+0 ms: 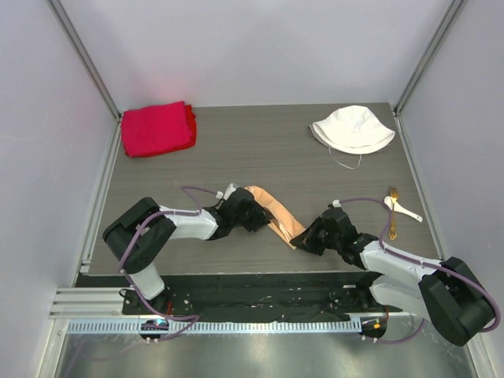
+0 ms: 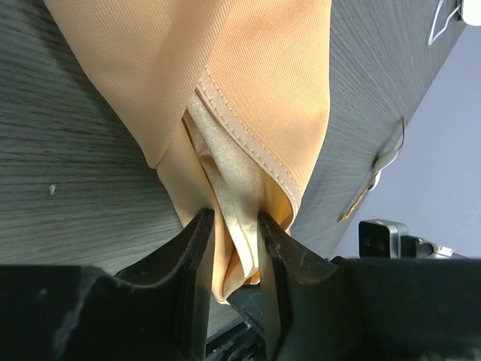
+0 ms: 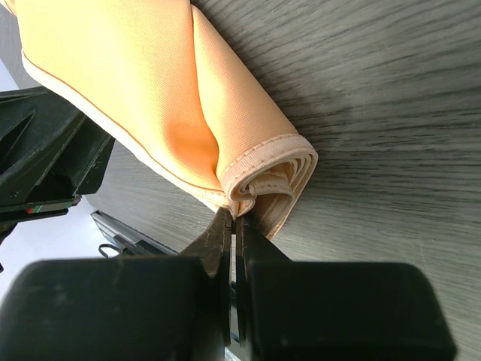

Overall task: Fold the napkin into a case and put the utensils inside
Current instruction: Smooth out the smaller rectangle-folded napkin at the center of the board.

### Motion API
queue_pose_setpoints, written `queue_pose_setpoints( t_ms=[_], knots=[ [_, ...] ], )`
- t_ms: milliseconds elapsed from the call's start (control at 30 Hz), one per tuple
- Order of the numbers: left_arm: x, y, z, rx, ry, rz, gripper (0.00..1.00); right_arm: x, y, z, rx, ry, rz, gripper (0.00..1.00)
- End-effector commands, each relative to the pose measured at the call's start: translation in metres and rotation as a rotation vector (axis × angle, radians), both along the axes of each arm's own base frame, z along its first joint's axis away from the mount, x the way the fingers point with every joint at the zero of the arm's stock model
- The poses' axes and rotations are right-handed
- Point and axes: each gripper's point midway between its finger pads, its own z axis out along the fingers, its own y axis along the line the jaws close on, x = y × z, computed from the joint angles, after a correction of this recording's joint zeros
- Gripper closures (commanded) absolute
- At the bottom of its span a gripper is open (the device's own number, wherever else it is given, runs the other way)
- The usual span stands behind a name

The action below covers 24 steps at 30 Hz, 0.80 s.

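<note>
Left gripper (image 2: 237, 226), right gripper (image 3: 231, 222), one napkin (image 1: 277, 213)

Top cam sits high at the near edge, looking down on the whole table (image 1: 236, 150). Left wrist cam looks along its fingers (image 2: 192, 256), v. close on the napkin (image 2: 248, 90); right wrist cam likewise, close on the rolled end. All 3 views share napkin & dark table.

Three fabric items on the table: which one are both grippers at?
The peach napkin, folded mid-table; red cloth and white hat lie untouched at the far edge.
</note>
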Motion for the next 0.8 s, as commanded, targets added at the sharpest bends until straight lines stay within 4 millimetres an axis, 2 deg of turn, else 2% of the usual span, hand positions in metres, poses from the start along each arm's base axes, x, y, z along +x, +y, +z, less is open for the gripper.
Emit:
queue_pose_setpoints(
  t_ms=[0,267,533,600,767],
  knots=[
    [0.015,-0.013,0.016,-0.051,-0.04,0.014,0.66,0.002,0.001,0.002,0.004,-0.02,0.007,0.99],
    [0.021,-0.019,0.016,-0.069,-0.046,0.018,0.67,0.002,0.0,0.001,-0.003,-0.017,0.009,0.99],
    [0.015,-0.016,0.03,-0.094,-0.048,0.014,0.69,0.002,0.0,0.003,-0.007,-0.025,0.012,0.99],
    [0.014,-0.02,0.035,-0.107,-0.049,0.005,0.68,0.002,0.0,0.002,-0.007,-0.025,0.012,0.99],
    [0.01,-0.029,0.025,-0.14,-0.009,-0.011,0.67,0.003,0.001,0.003,-0.001,-0.027,0.01,0.99]
  ],
)
